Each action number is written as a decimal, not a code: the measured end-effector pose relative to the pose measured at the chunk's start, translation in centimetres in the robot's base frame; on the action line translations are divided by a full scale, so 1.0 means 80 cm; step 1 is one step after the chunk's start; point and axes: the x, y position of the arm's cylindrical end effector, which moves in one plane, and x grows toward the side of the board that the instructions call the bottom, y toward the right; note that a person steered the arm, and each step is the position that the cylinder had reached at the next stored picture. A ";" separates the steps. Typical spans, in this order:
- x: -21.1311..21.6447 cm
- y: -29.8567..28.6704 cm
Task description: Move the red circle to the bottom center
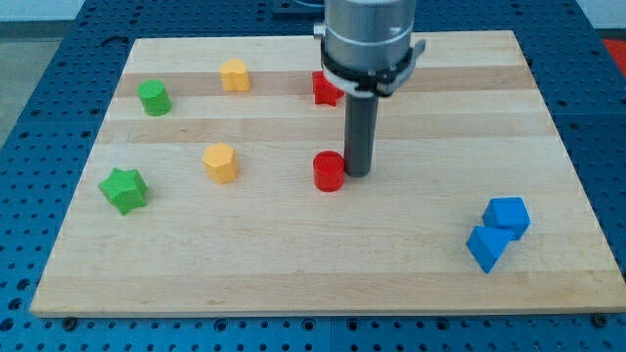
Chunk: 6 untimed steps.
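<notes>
my tip (358,173) touching red circle (329,171), on its right, mid-board (293,264)

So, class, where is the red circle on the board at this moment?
The red circle sits near the board's middle, slightly toward the view's bottom, touching or almost touching my tip on its right. The yellow block lies to its left, and another red block lies above.

A single camera looks down at a slant from beyond the wooden board's (323,254) six o'clock edge, close enough that the board nearly fills the view.
</notes>
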 end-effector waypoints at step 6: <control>0.067 -0.003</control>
